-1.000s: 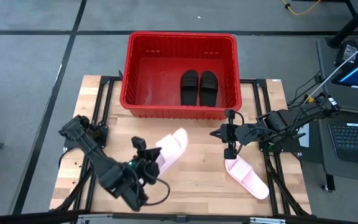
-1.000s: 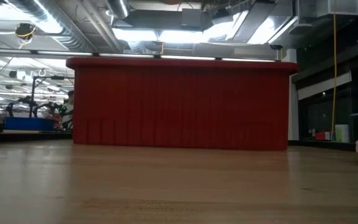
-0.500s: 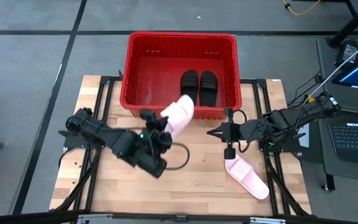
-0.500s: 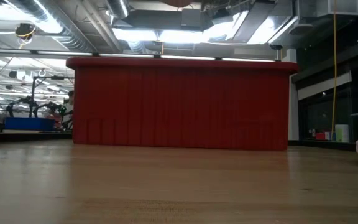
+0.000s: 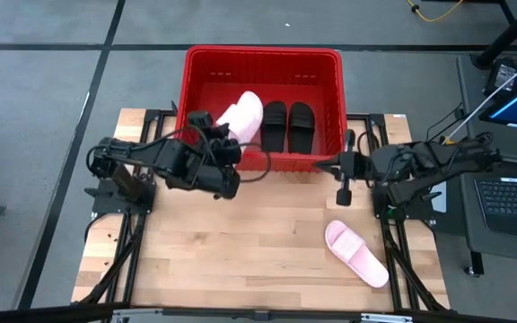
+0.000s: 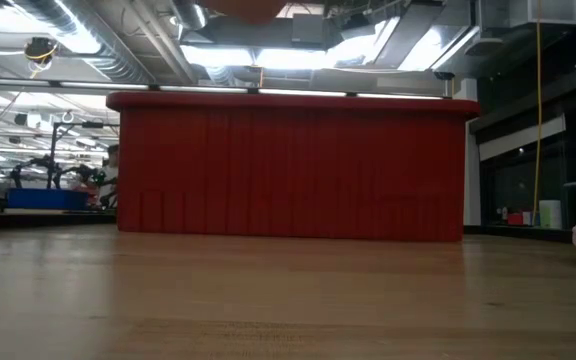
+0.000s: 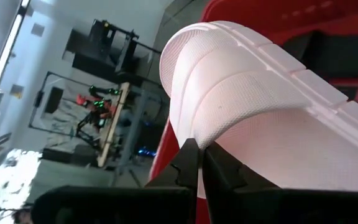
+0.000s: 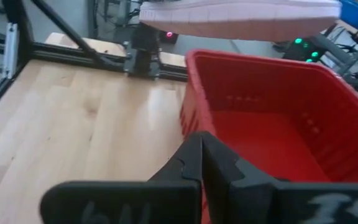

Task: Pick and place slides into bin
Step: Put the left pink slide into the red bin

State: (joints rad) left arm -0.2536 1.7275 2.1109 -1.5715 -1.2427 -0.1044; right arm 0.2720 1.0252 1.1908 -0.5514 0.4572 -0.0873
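High view: bin (image 5: 330,99), big red ribbed crate, sits at the far edge of the wooden table (image 5: 267,260). Two black slides (image 5: 287,126) lie side by side inside it, toward the right.

Left gripper (image 5: 225,144) is over the bin's near-left wall, pinching a pale pink slide (image 5: 241,115) that hangs above the bin interior, left of the black pair. Left wrist view shows the fingers pinching the edge of the curved, textured strap.

Second pink slide (image 5: 356,254) lies on the table near the right front, well apart from the bin, strap toward the bin side.

Right gripper (image 5: 342,172) waits just outside the bin's near-right corner, fingers pressed together, holding nothing.

Step in hand, as I read it: drop pink slide into bin. To do it well:
- carry it fully past the wall before letting go, so the heel doesn't catch the rim
- lower it a bit first, it's light foam and could bounce
- aim for bare floor left of the black pair

Then one slide left on the table.
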